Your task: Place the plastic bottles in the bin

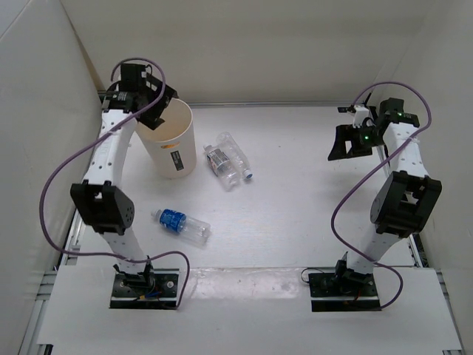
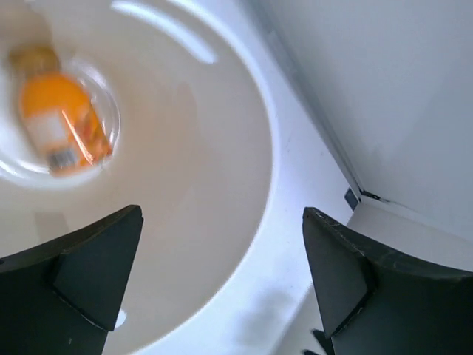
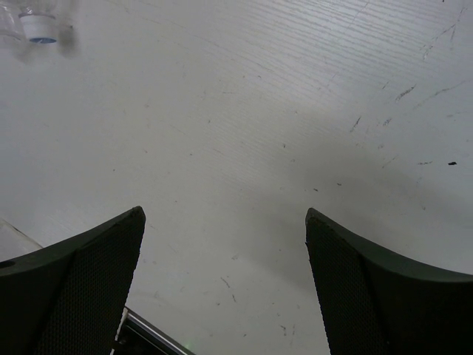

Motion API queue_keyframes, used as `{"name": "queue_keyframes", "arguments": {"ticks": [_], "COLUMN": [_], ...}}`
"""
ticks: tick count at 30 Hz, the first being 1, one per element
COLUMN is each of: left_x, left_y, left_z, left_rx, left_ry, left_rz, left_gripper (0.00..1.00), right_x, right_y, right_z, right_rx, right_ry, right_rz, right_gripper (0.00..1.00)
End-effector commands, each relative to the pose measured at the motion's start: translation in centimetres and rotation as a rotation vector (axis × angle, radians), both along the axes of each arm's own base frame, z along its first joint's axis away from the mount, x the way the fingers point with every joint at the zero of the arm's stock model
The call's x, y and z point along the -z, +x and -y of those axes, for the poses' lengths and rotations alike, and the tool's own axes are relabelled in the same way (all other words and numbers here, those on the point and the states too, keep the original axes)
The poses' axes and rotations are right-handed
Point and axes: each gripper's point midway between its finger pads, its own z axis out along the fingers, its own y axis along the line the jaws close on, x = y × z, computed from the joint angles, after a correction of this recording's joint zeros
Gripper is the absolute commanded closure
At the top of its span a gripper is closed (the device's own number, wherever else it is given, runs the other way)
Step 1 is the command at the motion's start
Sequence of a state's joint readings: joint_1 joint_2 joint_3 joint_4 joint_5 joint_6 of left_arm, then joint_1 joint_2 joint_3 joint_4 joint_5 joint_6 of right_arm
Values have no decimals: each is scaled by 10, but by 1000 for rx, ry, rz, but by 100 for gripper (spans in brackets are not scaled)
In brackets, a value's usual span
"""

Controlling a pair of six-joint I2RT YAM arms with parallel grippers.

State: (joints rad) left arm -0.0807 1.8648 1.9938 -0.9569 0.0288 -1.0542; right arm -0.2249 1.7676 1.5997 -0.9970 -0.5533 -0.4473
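Observation:
The cream-white bin (image 1: 171, 151) stands at the back left. My left gripper (image 1: 160, 109) hovers open and empty over its rim. In the left wrist view the short orange bottle (image 2: 60, 122) lies on the bin's floor, below the bin's inner wall (image 2: 222, 148). Two clear bottles lie side by side right of the bin. The clear bottle with the blue label (image 1: 180, 223) lies on the table near the front left. My right gripper (image 1: 341, 143) is open and empty at the back right, over bare table (image 3: 236, 148).
White walls enclose the table on the left, back and right. A bottle's white cap (image 3: 38, 28) shows at the top left of the right wrist view. The arms' bases (image 1: 144, 285) (image 1: 346, 287) sit at the near edge.

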Motion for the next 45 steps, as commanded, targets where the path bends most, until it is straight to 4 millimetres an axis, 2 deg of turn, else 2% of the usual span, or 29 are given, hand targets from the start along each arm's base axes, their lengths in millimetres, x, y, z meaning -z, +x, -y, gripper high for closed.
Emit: {"name": "queue_keyframes", "arguments": {"ticks": [1, 2, 3, 4, 5, 6, 7, 8, 9, 10, 11, 13, 14, 15, 16, 17, 18, 20, 23, 24, 26, 28, 29, 31, 34, 39, 45], "left_x": [-97, -109, -133, -134, -149, -152, -175, -196, -173, -182, -156, -135, -99, -83, -79, -28, -29, 12, 46, 66, 89, 123, 132, 154, 173, 190, 203], "left_y": [-24, -27, -41, -54, -56, -73, -85, -107, -108, -114, -132, -144, -162, -168, -180, -184, -194, -200, -213, -218, -226, -238, -241, -252, -257, -261, -262], "left_z": [-18, -21, -29, -39, -48, -52, -57, -61, -60, -63, -66, -69, -69, -63, -66, -60, -56, -50, -44, -43, -42, -43, -43, -43, -38, -25, -21], "left_rx": [23, 49, 32, 30, 14, 18, -7, -4, 18, 4, -13, -42, -18, 14, -15, -2, -21, -41, -67, -77, -108, -155, -230, -255, -309, -316, -298], "left_ry": [177, 247, 301, 392, 470, 503, 555, 600, 623, 647, 631, 557, 560, 533, 507, 449, 378, 277, 179, 154, 115, 89, 24, 18, -53, -135, -167], "left_rz": [318, 373, 445, 473, 542, 576, 701, 781, 768, 834, 834, 816, 775, 746, 741, 623, 646, 567, 460, 381, 272, 120, 65, -38, -94, -182, -283], "left_gripper": [0, 0, 0, 0, 0, 0, 0, 0, 0, 0, 0, 0, 0, 0, 0, 0, 0, 0, 0, 0, 0, 0, 0, 0, 0, 0, 0], "right_x": [-13, -13, -14, -16, -15, -16, -17, -17, -15, -12, -13, -16, -20, -26, -27, -34, -41, -51, -47, -40, -35, -24, -25, -21, -17, -14, -9], "right_y": [5, 3, 6, 6, 6, 7, 8, 9, 12, 14, 18, 25, 32, 40, 44, 47, 47, 46, 30, 22, 12, 2, -2, -12, -17, -16, -20], "right_z": [-4, -3, -1, 0, -1, 0, 1, 2, 7, 13, 15, 23, 27, 31, 40, 42, 40, 32, 10, 5, -5, -11, -13, -18, -19, -14, -15], "right_rx": [-17, -14, -11, -9, -12, -10, -10, 0, 27, 47, 59, 87, 113, 161, 200, 218, 219, 194, 119, 100, 75, 76, 72, 39, 12, 26, 25], "right_ry": [19, 17, 12, 11, 12, 8, 4, -9, -42, -81, -98, -130, -138, -140, -186, -188, -180, -153, -116, -105, -58, -39, -30, -36, -68, -82, -77], "right_rz": [28, 23, 31, 34, 38, 43, 47, 48, 47, 42, 53, 79, 106, 125, 130, 144, 157, 166, 110, 77, 41, -10, -11, -31, -34, -31, -49], "right_gripper": [10, 10, 10, 10, 10, 10, 10, 10, 10, 10, 10, 10, 10, 10, 10, 10, 10, 10, 10, 10, 10, 10, 10, 10, 10, 10, 10]}}
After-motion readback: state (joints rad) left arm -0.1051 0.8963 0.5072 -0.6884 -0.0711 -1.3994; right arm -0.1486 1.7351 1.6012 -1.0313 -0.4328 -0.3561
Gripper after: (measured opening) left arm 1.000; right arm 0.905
